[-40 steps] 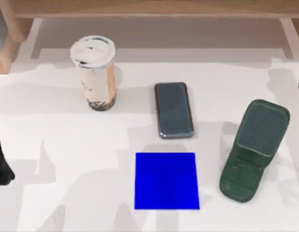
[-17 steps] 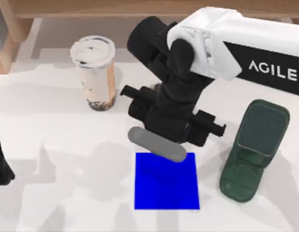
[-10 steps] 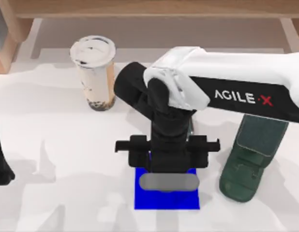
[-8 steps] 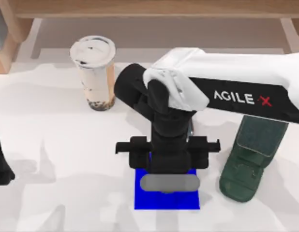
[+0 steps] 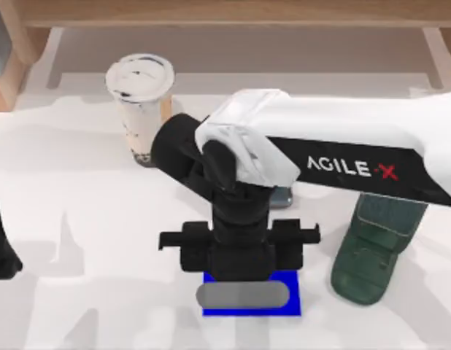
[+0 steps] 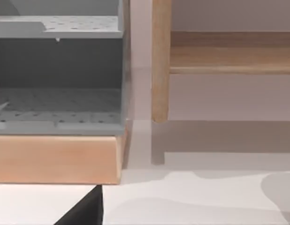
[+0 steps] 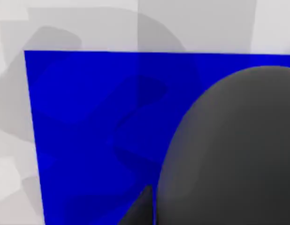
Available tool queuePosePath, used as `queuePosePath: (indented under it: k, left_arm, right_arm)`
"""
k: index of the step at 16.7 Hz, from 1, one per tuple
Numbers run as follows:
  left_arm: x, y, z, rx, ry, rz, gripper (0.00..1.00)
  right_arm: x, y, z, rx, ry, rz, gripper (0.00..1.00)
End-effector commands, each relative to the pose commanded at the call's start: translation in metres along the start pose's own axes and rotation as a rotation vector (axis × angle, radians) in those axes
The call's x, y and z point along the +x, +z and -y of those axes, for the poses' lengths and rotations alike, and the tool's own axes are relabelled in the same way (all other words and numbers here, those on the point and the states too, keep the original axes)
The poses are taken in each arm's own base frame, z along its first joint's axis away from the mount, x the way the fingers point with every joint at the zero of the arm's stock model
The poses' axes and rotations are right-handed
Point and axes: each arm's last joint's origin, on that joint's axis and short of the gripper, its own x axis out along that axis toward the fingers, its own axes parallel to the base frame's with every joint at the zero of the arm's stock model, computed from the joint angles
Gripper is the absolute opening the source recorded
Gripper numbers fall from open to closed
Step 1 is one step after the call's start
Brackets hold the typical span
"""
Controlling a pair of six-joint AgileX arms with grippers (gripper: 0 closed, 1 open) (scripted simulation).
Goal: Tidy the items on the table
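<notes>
My right gripper (image 5: 240,266) hangs over the blue pad (image 5: 287,302), pointing down, with its white arm reaching in from the right. In the right wrist view it is shut on the dark grey mouse (image 7: 229,150), which sits just above the blue pad (image 7: 88,131). The arm covers most of the smartphone (image 5: 284,195); only a corner shows. The white-lidded cup (image 5: 141,102) stands upright at the back left of the table (image 5: 79,219). My left arm (image 5: 1,251) stays parked at the left edge.
A dark green folding stand (image 5: 371,251) stands right of the pad, close to the right arm. A light wooden shelf (image 5: 225,14) runs along the back. The left wrist view shows a shelf post (image 6: 160,61) and a grey perforated bin (image 6: 58,65).
The right arm came in from the right carrying the mouse, turned square to the pad, and in the last half second slid toward the table's front edge over the pad.
</notes>
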Motion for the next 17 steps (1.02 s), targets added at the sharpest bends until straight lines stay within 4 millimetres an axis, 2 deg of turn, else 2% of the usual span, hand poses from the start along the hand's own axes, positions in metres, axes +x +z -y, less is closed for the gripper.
queuePosePath:
  k: [2, 4, 6, 9, 14, 17]
  left_arm:
    - [0.000, 0.000, 0.000, 0.000, 0.000, 0.000, 1.00]
    - [0.000, 0.000, 0.000, 0.000, 0.000, 0.000, 1.00]
    - [0.000, 0.000, 0.000, 0.000, 0.000, 0.000, 1.00]
    - [0.000, 0.000, 0.000, 0.000, 0.000, 0.000, 1.00]
    - [0.000, 0.000, 0.000, 0.000, 0.000, 0.000, 1.00]
    - [0.000, 0.000, 0.000, 0.000, 0.000, 0.000, 1.00]
  right_arm:
    - [0.002, 0.015, 0.014, -0.020, -0.003, -0.007, 0.00]
    - [0.006, 0.017, 0.018, -0.027, -0.011, -0.009, 0.00]
    - [0.011, 0.007, 0.011, -0.021, -0.016, -0.003, 0.00]
    - [0.013, -0.017, -0.012, 0.010, -0.009, 0.011, 0.00]
    - [0.013, -0.020, -0.017, 0.014, -0.006, 0.012, 0.00]
    - [0.013, -0.020, -0.017, 0.014, -0.006, 0.012, 0.23]
